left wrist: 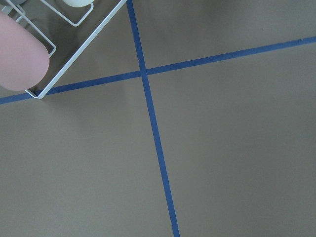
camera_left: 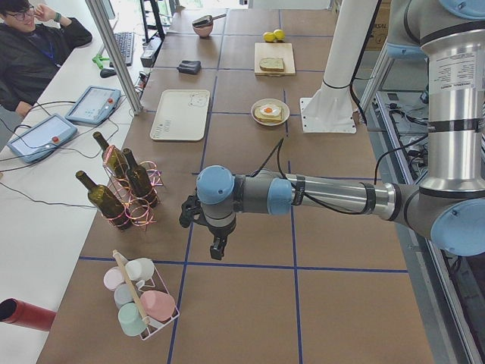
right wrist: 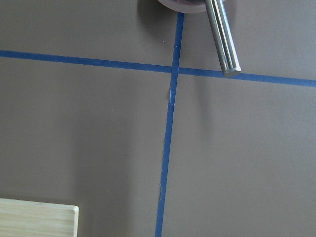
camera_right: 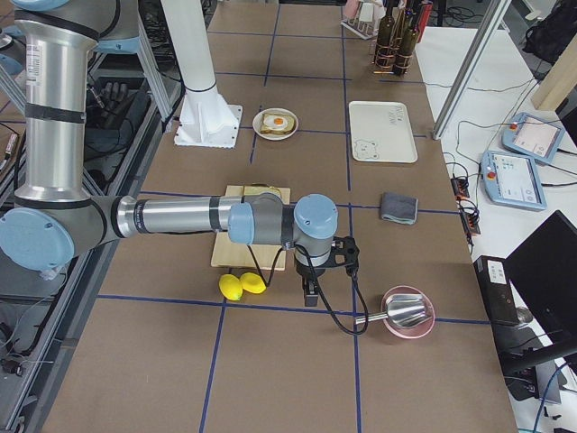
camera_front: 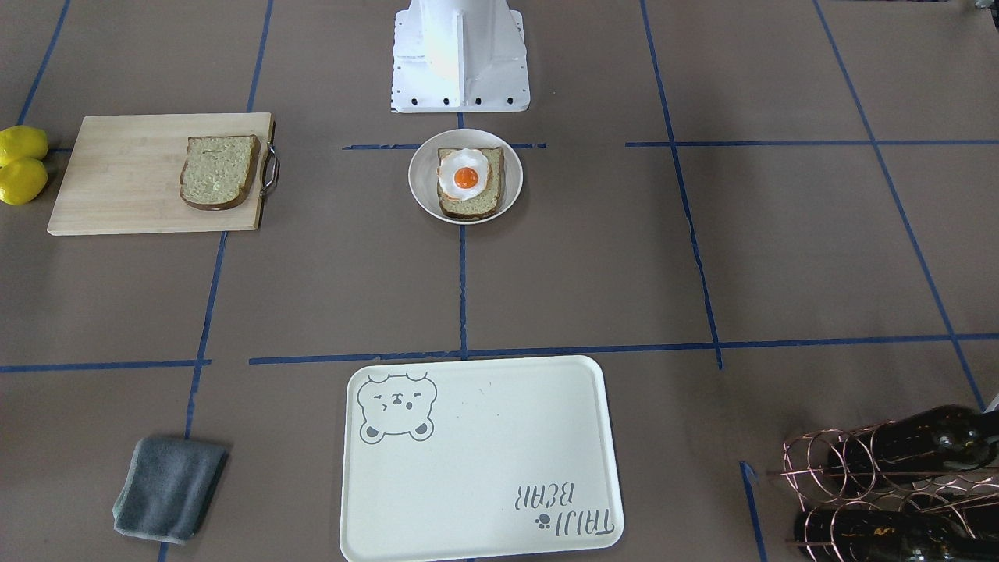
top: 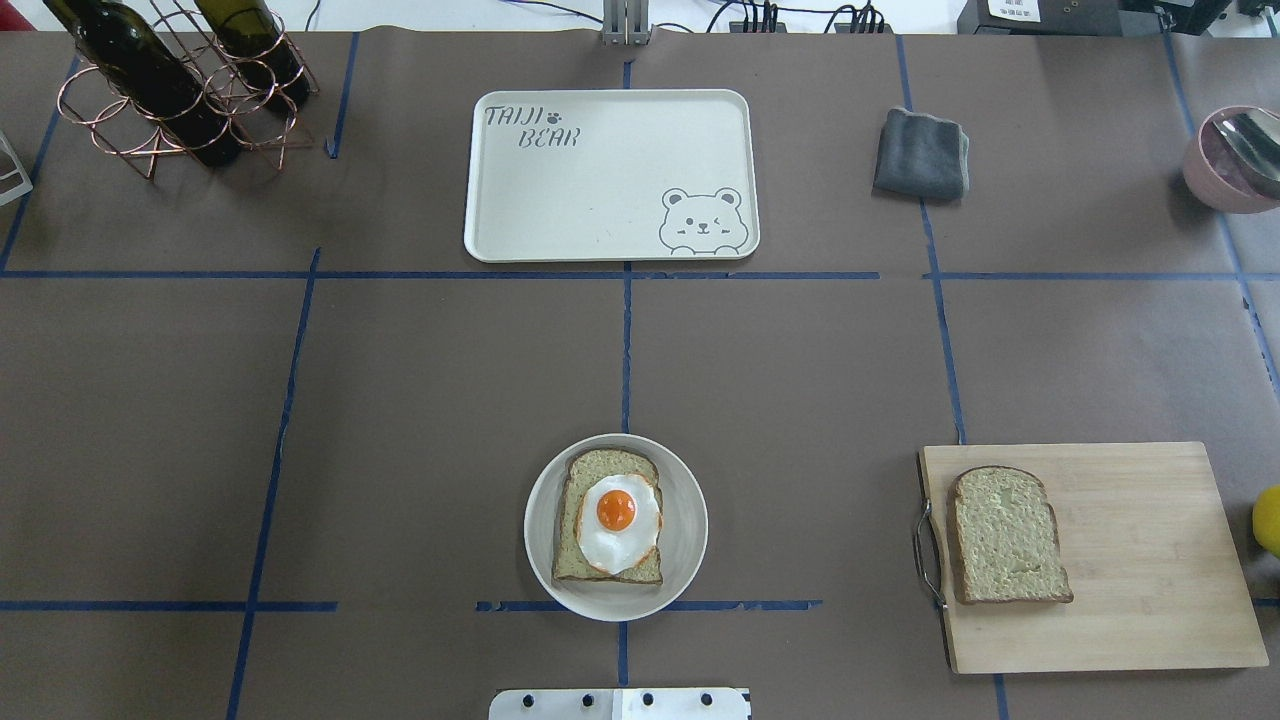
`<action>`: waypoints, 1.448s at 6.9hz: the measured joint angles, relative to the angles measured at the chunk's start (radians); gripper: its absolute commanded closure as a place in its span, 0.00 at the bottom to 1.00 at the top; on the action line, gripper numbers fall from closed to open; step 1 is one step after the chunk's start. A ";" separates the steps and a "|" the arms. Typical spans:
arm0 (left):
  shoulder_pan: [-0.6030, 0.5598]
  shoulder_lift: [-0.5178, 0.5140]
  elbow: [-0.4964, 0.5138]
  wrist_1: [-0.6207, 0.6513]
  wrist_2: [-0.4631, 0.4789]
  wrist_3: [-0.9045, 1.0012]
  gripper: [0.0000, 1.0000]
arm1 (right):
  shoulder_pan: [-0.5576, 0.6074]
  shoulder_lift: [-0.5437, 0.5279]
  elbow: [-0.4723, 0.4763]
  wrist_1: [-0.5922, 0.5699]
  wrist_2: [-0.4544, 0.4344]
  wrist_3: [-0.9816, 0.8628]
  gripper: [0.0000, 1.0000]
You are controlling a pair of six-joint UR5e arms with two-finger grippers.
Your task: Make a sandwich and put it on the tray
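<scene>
One bread slice (top: pixel 577 482) lies in a white plate (top: pixel 684 500) near the robot base, with the fried egg (top: pixel 618 515) on top of it. The second bread slice (top: pixel 1005 535) lies on the wooden cutting board (top: pixel 1130 560) at the right. The cream tray (top: pixel 600 180) with the bear drawing sits empty at the far middle. My left gripper (camera_left: pixel 217 246) hangs over bare table far to the left, beside the wine rack. My right gripper (camera_right: pixel 309 290) hangs far to the right, near the lemons. Both show only in the side views, so I cannot tell whether they are open or shut.
A copper wine rack with dark bottles (top: pixel 180 85) stands at the far left. A grey cloth (top: pixel 922 153) lies right of the tray. A pink bowl with a metal scoop (top: pixel 1230 155) sits at the far right. Two lemons (camera_front: pixel 22 164) lie beside the cutting board. A cup rack (camera_left: pixel 140 299) stands near the left gripper.
</scene>
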 measured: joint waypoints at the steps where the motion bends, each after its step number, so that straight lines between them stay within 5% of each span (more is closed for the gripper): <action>1: 0.000 0.001 0.001 0.000 0.000 0.000 0.00 | 0.000 0.000 0.001 0.000 0.000 0.000 0.00; 8: 0.000 -0.008 0.003 -0.002 -0.001 0.000 0.00 | -0.014 0.005 0.141 0.012 0.078 0.014 0.00; 10: 0.000 -0.010 0.005 -0.004 -0.003 -0.001 0.00 | -0.081 -0.039 0.176 0.149 0.102 0.062 0.00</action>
